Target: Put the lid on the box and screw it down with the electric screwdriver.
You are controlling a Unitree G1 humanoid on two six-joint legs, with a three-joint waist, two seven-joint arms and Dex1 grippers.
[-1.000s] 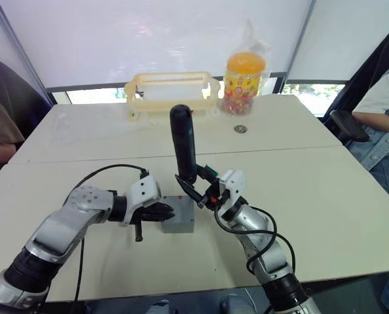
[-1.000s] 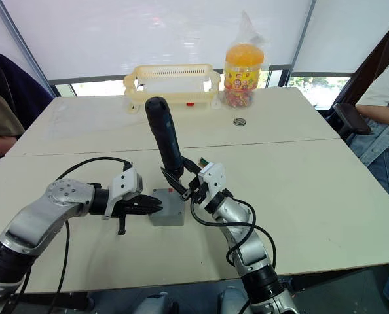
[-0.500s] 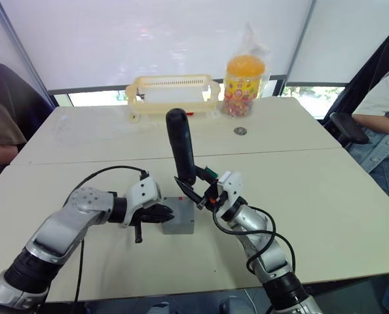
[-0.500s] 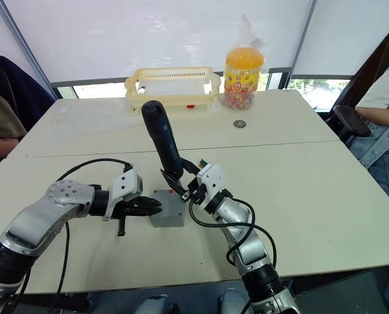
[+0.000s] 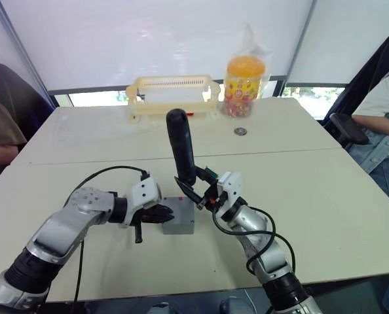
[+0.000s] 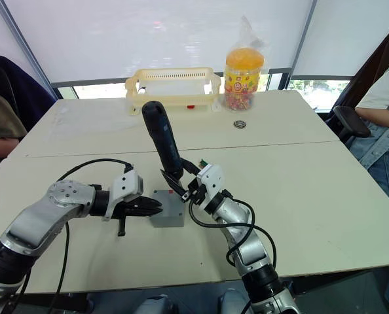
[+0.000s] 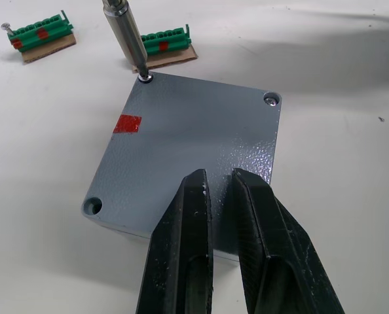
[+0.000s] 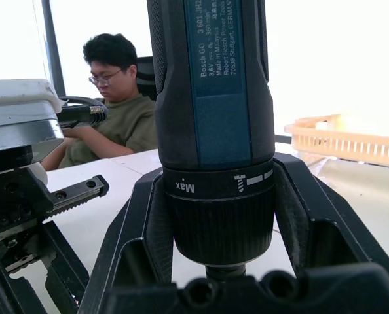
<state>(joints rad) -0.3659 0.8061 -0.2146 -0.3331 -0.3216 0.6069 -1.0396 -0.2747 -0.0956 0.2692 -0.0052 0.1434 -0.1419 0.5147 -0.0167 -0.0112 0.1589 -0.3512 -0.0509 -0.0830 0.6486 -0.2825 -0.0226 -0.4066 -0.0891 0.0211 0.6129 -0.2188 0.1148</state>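
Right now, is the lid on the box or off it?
On: the lid covers the box, and the electric screwdriver bit stands at one corner screw.

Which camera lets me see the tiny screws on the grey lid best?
The left wrist view: the lid faces the camera, its corner screws and the bit clear. In the eye views it is a small grey patch between the grippers.

Beige tables [image 5: 312,190] before bright blinds [image 5: 155,39]
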